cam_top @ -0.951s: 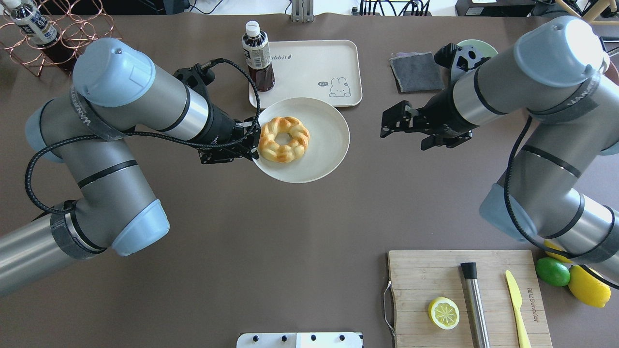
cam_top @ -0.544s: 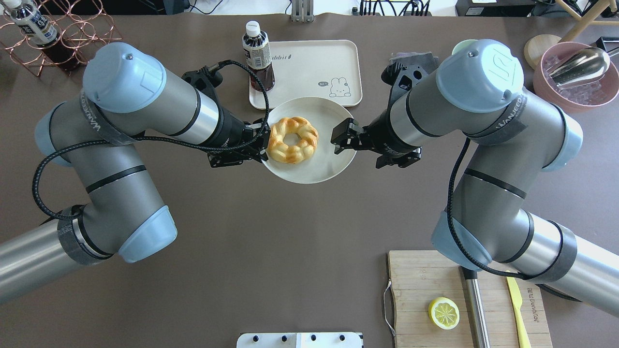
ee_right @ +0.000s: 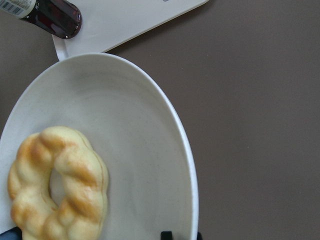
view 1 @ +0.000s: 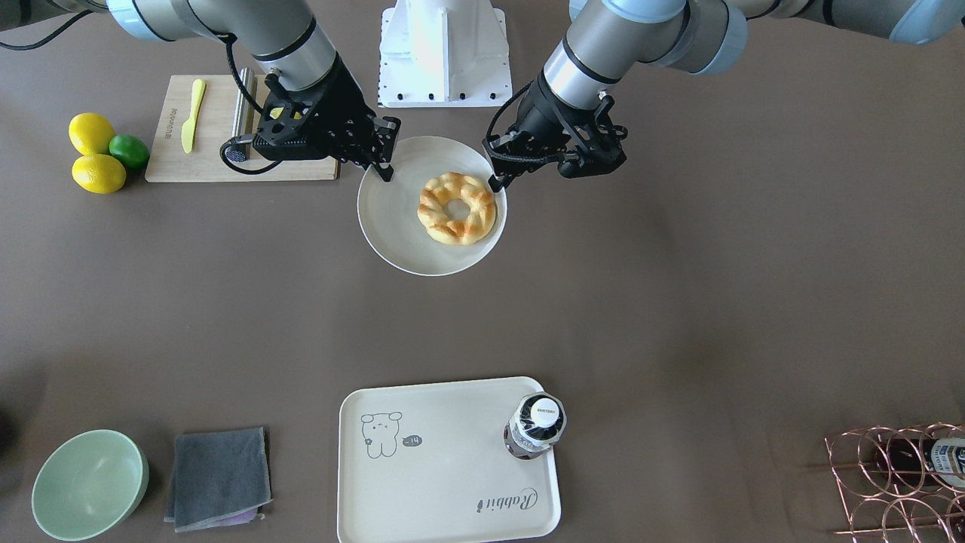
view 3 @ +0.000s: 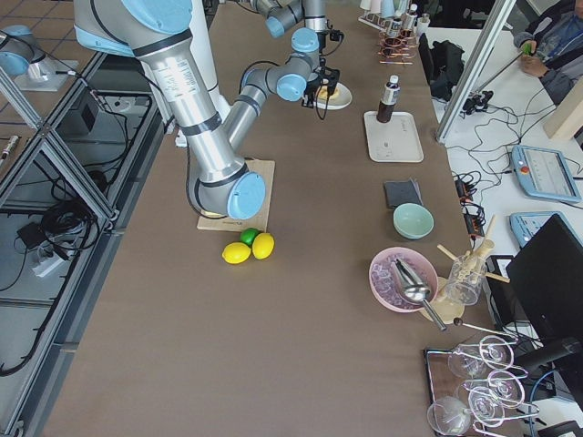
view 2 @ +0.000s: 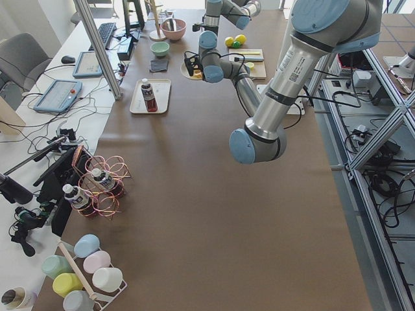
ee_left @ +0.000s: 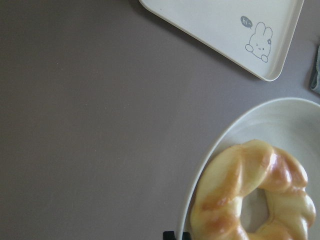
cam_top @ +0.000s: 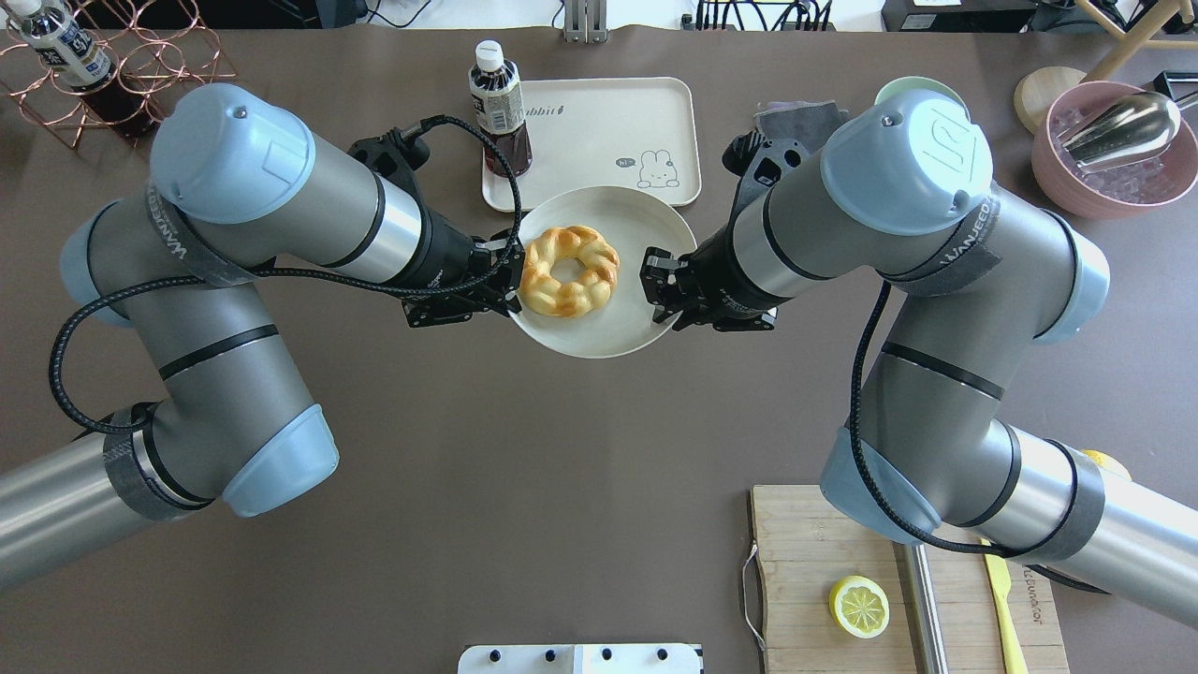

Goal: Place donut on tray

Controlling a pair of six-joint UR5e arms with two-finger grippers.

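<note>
Now: donut [cam_top: 570,271] on round plate [cam_top: 618,328], not on tray [cam_top: 608,122].
L gripper [cam_top: 513,281] pinched on plate rim beside donut; R gripper [cam_top: 655,285] at opp. rim, can't tell if closed. Tray further out on desk [cam_top: 468,468], bottle [cam_top: 501,112] on its corner.

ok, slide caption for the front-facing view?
Left gripper and right gripper flank the plate holding the donut; tray with bottle in foreground.

There were one golden twisted ring donut [view 1: 457,208], one round off-white plate [view 1: 392,226], one cream rectangular rabbit tray [view 1: 445,460], three dark white-capped drink bottles [view 1: 535,427], two whole yellow lemons [view 1: 91,133], one green lime [view 1: 129,151], one cut lemon half [cam_top: 858,606], one wooden cutting board [view 1: 170,162], one pale green bowl [view 1: 89,484], one grey cloth [view 1: 219,477]
</note>
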